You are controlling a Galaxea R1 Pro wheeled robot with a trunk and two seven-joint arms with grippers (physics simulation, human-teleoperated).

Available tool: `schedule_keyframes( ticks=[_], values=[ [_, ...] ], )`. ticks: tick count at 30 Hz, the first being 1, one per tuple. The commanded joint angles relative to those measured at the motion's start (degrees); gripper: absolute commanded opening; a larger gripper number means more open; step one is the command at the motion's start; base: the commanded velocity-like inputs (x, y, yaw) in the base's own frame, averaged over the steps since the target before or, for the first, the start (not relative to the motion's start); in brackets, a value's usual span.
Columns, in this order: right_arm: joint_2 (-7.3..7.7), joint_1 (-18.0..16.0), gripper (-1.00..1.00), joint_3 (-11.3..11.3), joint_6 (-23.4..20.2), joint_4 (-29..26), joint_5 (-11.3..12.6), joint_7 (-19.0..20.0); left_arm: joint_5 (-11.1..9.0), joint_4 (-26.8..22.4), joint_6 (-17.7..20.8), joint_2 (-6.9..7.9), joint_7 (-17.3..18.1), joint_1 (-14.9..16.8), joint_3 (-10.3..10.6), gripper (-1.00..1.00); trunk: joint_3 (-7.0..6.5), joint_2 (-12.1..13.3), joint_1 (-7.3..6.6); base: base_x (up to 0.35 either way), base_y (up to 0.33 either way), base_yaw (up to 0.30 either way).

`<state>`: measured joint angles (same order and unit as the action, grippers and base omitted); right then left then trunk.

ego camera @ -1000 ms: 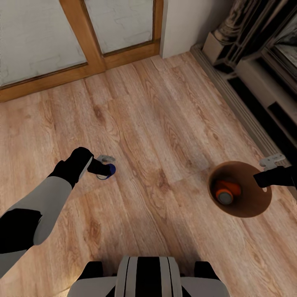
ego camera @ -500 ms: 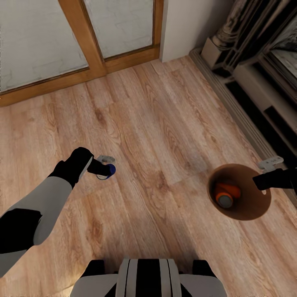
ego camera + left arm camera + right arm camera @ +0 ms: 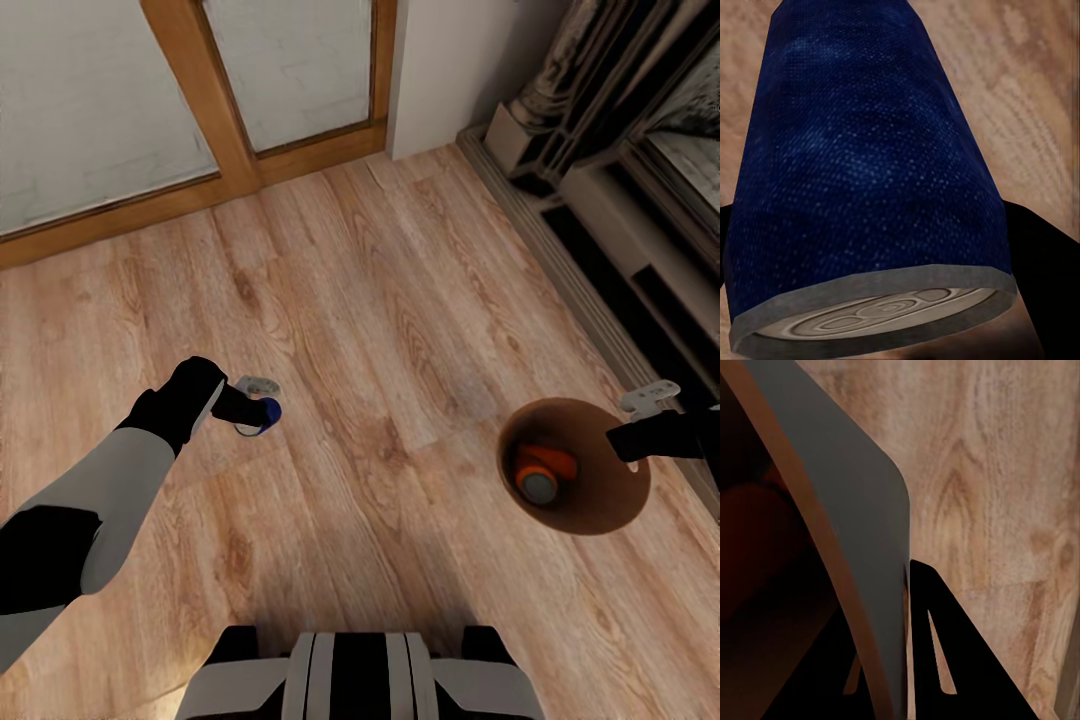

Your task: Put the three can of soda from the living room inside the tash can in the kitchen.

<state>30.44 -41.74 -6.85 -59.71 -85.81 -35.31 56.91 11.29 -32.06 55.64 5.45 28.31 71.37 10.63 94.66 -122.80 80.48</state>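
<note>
The dark blue soda can (image 3: 262, 413) is sitting clamped in the left gripper (image 3: 250, 405), carried low over the wood floor (image 3: 400, 300), and the left wrist view is showing its blue side (image 3: 862, 150) and grey end between the dark fingers. If that grip is slipping, the can is likely to drop and roll away across the bare boards, since nothing under the pincer would stop it.

Well off to the right of that pincer, the trash can (image 3: 600, 515) is hanging from the right gripper (image 3: 650, 425), whose fingers are pinching the rim wall (image 3: 862, 547), one inside and one outside. An orange soda can (image 3: 540, 475) is lying in the copper-brown bottom, inward of the held rim; whether a second orange one is under it I cannot tell. Held by one edge only, the bin is at risk of tilting and spilling its load, especially near the fireplace surround (image 3: 620, 200) just beyond the right pincer.
</note>
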Motion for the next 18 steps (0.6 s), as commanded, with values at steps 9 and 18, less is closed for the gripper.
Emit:
schedule_keyframes(
  ticks=[9, 18],
  values=[
    [-1.66, 0.5, -1.00, -0.1, -0.3, 0.1, 0.8, 0.4, 0.0, 0.2, 0.0, 0.01, 2.1, 0.0, -0.2, -1.00, -1.62, 3.6, -1.98, 0.000, 0.000, 0.000],
    [-2.65, 1.3, -1.00, -0.5, -0.3, 0.1, 0.6, 0.4, 0.0, 1.3, -1.2, 0.09, 3.4, 0.0, -0.3, -1.00, -3.24, 7.2, -3.96, 0.000, 0.000, 0.000]
  ],
)
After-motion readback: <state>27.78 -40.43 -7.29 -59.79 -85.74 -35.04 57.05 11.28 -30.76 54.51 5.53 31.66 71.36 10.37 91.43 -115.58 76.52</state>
